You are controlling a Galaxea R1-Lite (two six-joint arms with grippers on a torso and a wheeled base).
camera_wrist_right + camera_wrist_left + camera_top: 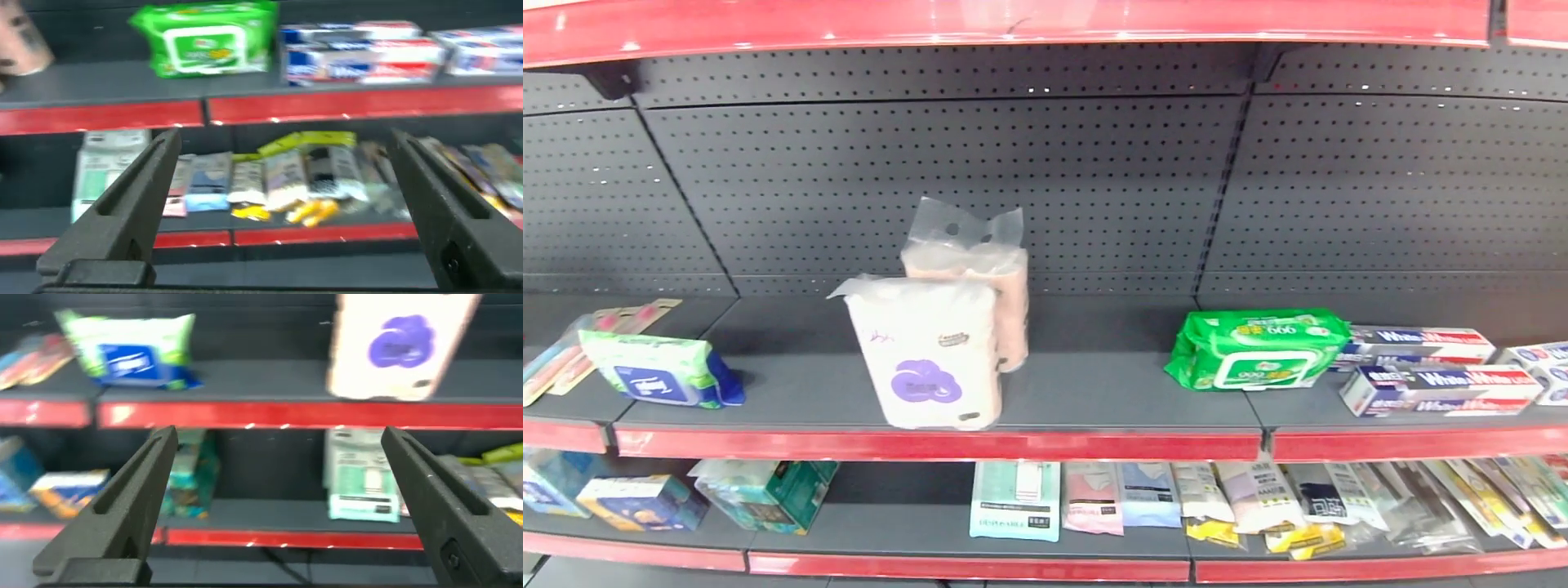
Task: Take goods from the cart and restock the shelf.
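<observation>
Head view gives me the shelf [931, 445] straight on, its red front edge running across. The left pincer [278, 437] is released, its two dark fingers [122, 498] spread wide with nothing between them. It hangs in front of the shelf, below the level of that red edge. Ahead of it and higher up, toward the robot's right, the white roll pack [927, 355] stands upright at the front of the shelf. The pink roll pack [992, 278] stands touching it just behind. Ahead of the same pincer toward the robot's left lies the blue-and-green wipes pack [662, 371], with toothbrushes [572, 351] just beyond it, farther left. The right pincer [286, 135] is released too, wide apart and holding nothing, also in front of the shelf and lower than the board. Ahead of it and higher, toward the robot's left, lies the green wipes pack [1254, 347]. The toothpaste boxes [1437, 380] are stacked just beside that pack, on the robot's right. Straight beyond the right pincer's gap, on the lower shelf [964, 567], mask packets [1143, 494] lie in an overlapping row. Beyond the left pincer on that lower shelf I see teal boxes [768, 482], near its left finger.
</observation>
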